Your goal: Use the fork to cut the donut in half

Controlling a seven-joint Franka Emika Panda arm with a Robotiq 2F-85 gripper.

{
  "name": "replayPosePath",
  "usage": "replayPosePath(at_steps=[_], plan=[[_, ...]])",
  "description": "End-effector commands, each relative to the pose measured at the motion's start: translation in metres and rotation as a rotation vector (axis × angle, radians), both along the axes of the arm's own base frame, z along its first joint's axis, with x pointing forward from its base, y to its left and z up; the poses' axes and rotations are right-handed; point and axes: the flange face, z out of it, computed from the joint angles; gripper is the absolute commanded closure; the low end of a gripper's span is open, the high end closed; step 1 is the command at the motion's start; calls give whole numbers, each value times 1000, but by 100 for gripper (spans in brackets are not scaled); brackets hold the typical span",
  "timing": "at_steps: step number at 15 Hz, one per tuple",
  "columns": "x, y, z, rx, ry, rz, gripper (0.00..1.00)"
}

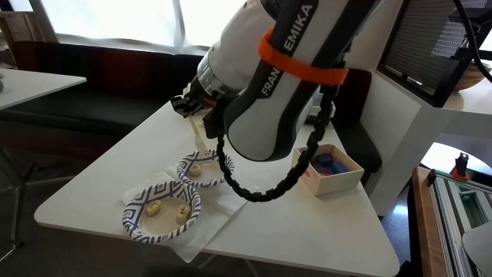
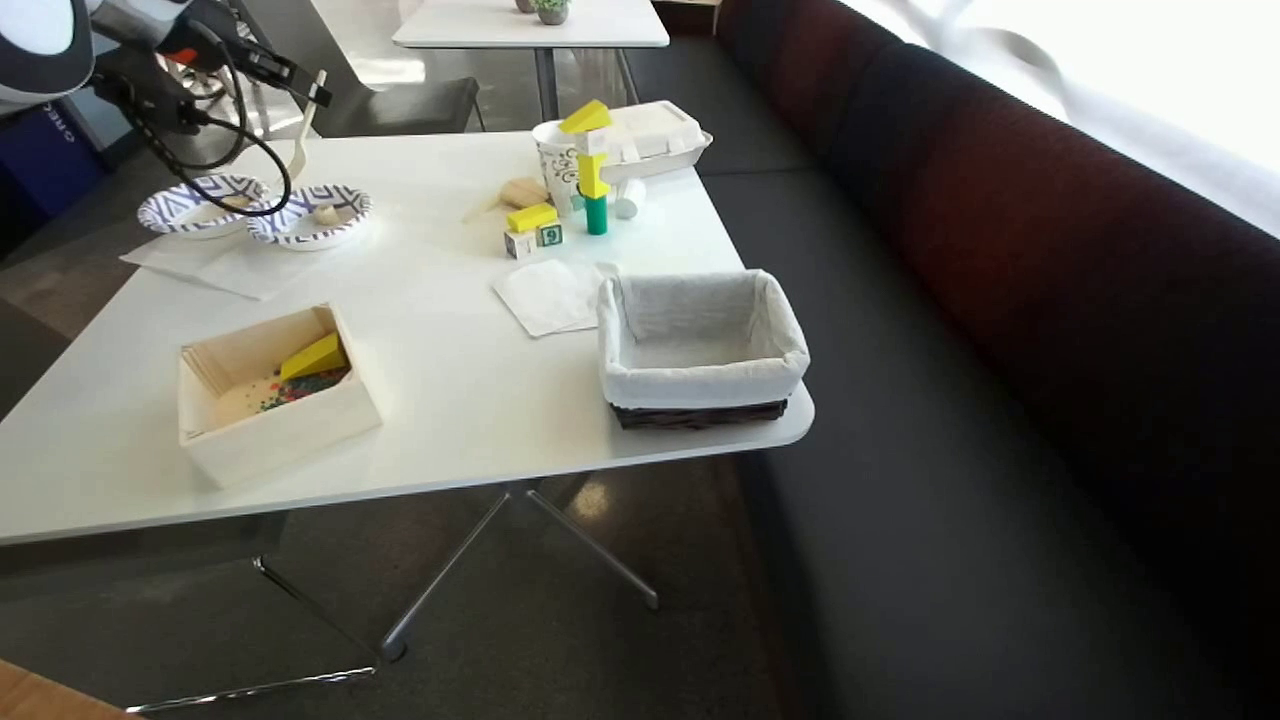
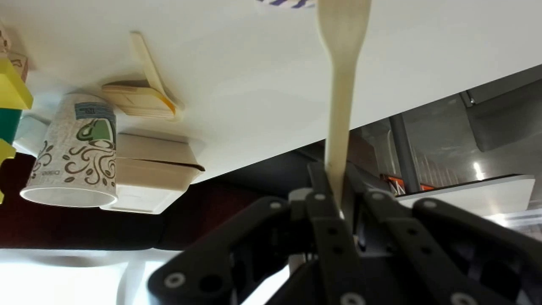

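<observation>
You had the fingers [image 3: 322,207] clenched on the pale fork [image 1: 197,137] high on its handle, leaving it slanting down below them, tines lowest, presumably to reach the small donut [image 1: 195,169] alone in a patterned paper bowl [image 1: 210,173] lower still.

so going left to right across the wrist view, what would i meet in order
Green block → patterned paper cup → white clamshell carton → blue-striped bowl rim at the top edge → cream fork → white table in the background.
</observation>
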Motion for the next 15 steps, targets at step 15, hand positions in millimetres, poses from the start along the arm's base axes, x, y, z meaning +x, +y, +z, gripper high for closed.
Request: replayPosePath(at_steps=[15], plan=[[-19,12,-30,47,-164,-36,97]])
